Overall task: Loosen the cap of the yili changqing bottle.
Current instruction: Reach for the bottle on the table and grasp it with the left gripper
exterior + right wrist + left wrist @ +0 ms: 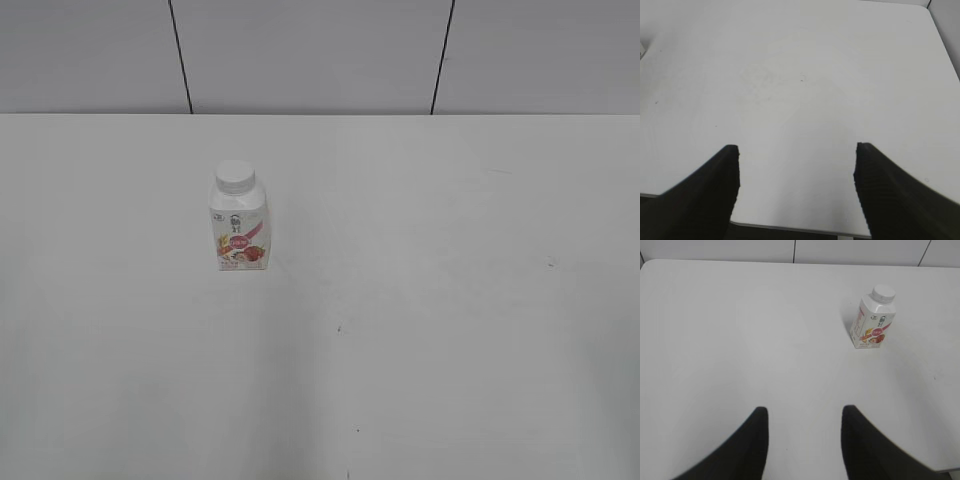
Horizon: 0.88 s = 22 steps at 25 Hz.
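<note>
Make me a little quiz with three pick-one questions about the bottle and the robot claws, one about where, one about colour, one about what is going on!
1. Where does the bottle stand in the exterior view?
A. left of the middle of the table
B. at the far right edge
C. at the near edge

2. What colour is the cap?
A. red
B. white
C. blue

3. How is the left claw?
A. shut on the cap
B. shut on the bottle
C. open, holding nothing

Answers: 1 A, it stands upright left of centre. 2 B, the cap is white like the bottle's body. 3 C, its dark fingers are spread apart over bare table, far from the bottle; the right claw is open too.
</note>
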Each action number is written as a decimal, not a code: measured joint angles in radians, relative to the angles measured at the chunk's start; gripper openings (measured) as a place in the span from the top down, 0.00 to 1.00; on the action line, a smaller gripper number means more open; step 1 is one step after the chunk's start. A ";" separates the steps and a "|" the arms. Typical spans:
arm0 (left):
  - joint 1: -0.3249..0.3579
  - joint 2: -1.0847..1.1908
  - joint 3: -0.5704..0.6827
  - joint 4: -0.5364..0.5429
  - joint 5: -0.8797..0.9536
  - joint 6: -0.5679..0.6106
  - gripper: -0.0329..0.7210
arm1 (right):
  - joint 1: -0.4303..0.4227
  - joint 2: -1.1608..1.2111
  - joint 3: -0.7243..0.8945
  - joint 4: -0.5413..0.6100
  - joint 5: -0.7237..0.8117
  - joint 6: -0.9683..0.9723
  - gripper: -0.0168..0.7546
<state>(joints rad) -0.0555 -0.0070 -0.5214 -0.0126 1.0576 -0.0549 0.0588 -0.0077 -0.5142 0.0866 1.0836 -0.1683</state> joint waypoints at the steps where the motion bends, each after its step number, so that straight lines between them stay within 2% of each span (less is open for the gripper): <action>1: 0.000 0.000 0.000 0.000 0.000 0.000 0.55 | 0.000 0.000 0.000 0.000 0.000 0.000 0.24; 22: 0.000 0.000 0.000 0.000 0.000 0.000 0.55 | 0.000 0.000 0.000 0.000 0.000 0.000 0.24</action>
<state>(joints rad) -0.0555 -0.0070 -0.5214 -0.0126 1.0576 -0.0549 0.0588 -0.0077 -0.5142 0.0866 1.0836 -0.1683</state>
